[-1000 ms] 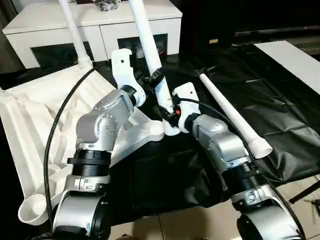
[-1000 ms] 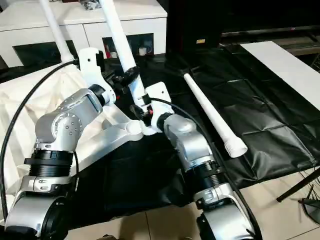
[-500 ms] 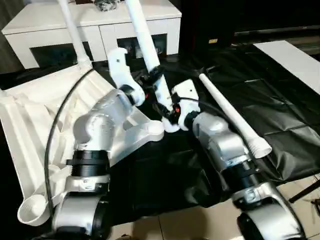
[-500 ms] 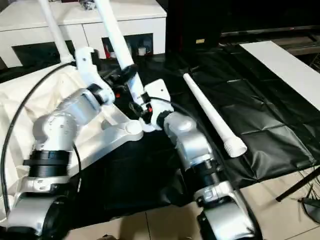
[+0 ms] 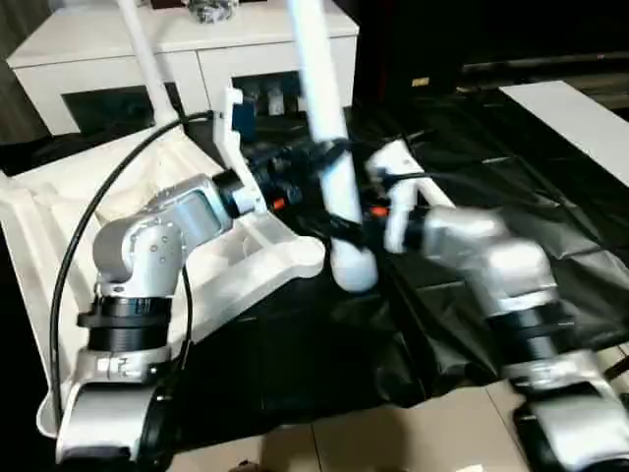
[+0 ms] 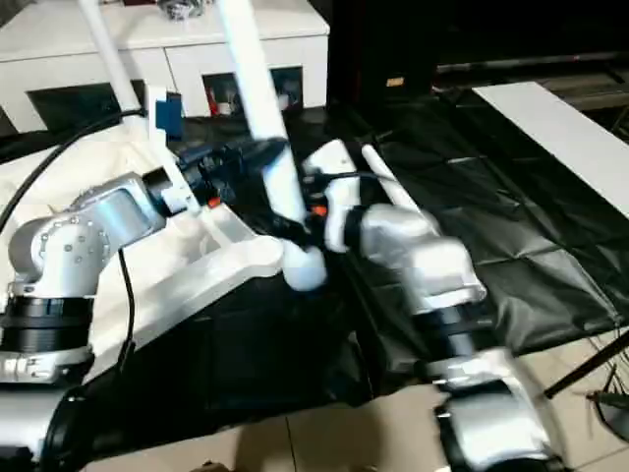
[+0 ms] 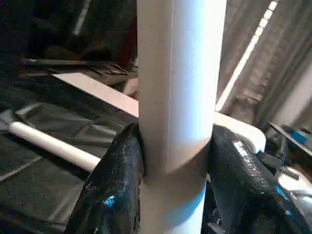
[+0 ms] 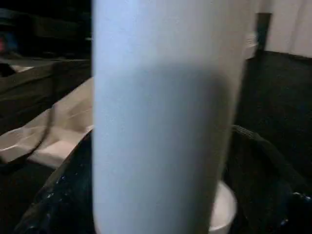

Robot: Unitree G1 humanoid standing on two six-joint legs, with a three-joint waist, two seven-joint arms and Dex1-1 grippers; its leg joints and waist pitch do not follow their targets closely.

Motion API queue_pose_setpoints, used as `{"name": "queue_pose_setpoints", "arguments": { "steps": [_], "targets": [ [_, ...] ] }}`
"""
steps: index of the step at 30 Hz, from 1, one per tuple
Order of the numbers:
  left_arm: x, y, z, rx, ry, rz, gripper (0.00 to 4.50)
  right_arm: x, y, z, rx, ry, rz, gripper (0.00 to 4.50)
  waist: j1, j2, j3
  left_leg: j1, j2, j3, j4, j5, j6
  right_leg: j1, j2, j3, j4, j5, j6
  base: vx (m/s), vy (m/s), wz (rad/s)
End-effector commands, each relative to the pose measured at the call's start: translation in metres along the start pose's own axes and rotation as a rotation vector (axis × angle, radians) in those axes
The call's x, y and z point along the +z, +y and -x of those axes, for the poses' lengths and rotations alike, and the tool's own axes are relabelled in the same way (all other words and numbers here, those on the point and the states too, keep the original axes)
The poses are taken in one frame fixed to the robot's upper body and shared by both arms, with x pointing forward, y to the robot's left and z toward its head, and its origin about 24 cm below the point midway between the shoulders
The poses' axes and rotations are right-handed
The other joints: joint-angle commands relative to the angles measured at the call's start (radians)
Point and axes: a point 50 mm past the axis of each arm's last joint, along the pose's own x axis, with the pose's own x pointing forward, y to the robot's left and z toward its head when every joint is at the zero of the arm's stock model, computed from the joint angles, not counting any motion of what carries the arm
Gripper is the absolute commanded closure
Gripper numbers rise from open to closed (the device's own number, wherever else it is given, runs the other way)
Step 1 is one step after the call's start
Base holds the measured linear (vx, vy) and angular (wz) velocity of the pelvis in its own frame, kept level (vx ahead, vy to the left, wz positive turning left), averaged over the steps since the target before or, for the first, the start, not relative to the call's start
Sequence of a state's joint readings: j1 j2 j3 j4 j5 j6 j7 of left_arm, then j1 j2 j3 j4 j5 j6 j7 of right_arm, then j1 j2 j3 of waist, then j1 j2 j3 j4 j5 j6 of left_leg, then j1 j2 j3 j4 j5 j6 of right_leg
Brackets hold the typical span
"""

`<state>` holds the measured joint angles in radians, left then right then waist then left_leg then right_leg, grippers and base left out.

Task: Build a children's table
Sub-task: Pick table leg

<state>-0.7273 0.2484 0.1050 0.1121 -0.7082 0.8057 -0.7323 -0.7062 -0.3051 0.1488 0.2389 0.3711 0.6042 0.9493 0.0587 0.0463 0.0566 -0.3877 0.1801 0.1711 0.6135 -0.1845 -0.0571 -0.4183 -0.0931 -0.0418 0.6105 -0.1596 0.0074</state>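
1. Tabletop (image 5: 59, 216), white plastic w/ raised rim, lay upside down on the black-covered surface (image 5: 550, 197), on the robot's left side; one corner socket (image 5: 300, 258) pointed toward the middle.
2. Leg (image 5: 324, 118), white & tapered, stood nearly upright, leaning a bit; its lower end (image 5: 352, 267) hung near that corner socket in view, above the black cover. Can't tell if it touched the socket.
3. Left hand (image 5: 316, 169) came in from the tabletop side; in the left wrist view both black fingers (image 7: 114, 190) pressed against opposite sides of the leg, so it was clamped on it.
4. Right hand (image 5: 366, 211) was at the leg from the other side, lower down; in the right wrist view its fingers (image 8: 58, 204) flanked the leg, but can't tell if they touched it.
5. Second leg (image 5: 147, 69) rose from the tabletop's far corner.
6. Third leg (image 6: 388, 187) lay flat on the cover behind the right forearm.
7. White cabinet (image 5: 118, 59) w/ dark doors stood behind the surface.
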Motion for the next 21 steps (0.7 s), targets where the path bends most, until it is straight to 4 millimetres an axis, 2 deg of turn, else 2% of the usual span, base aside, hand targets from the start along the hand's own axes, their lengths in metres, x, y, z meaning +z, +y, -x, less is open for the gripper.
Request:
{"name": "queue_pose_setpoints", "arguments": {
  "steps": [1,7,10,21],
  "targets": [
    [0.011,0.001,0.002,-0.026,0.0,-0.039,2.71,0.004,0.004,0.009,0.079,0.031,-0.003,0.93,0.002,-0.014,-0.075,0.014,0.024,-0.002,-0.071,-0.169,0.039,0.062,-0.03,0.024,-0.061,-0.199,-0.235,0.0,0.0,0.0],
    [0.013,-0.002,0.003,-0.075,0.009,-0.051,2.71,0.002,0.004,0.018,0.121,0.077,-0.035,0.93,0.002,-0.014,-0.077,0.015,0.025,-0.001,-0.068,-0.155,0.038,0.061,-0.032,0.024,-0.059,-0.185,-0.252,0.0,0.0,0.0],
    [0.012,-0.001,0.003,-0.076,0.012,-0.051,2.71,0.002,0.004,0.019,0.128,0.086,-0.044,1.32,0.003,-0.013,-0.077,0.015,0.026,-0.002,-0.068,-0.156,0.038,0.061,-0.031,0.023,-0.059,-0.184,-0.257,0.0,0.0,0.0],
    [0.011,-0.002,0.003,-0.095,0.012,-0.048,2.71,-0.004,0.006,0.016,0.145,0.111,-0.068,2.22,0.004,-0.015,-0.078,0.014,0.026,-0.001,-0.067,-0.143,0.04,0.061,-0.032,0.023,-0.057,-0.183,-0.257,0.0,0.0,0.0]
  ]
}}
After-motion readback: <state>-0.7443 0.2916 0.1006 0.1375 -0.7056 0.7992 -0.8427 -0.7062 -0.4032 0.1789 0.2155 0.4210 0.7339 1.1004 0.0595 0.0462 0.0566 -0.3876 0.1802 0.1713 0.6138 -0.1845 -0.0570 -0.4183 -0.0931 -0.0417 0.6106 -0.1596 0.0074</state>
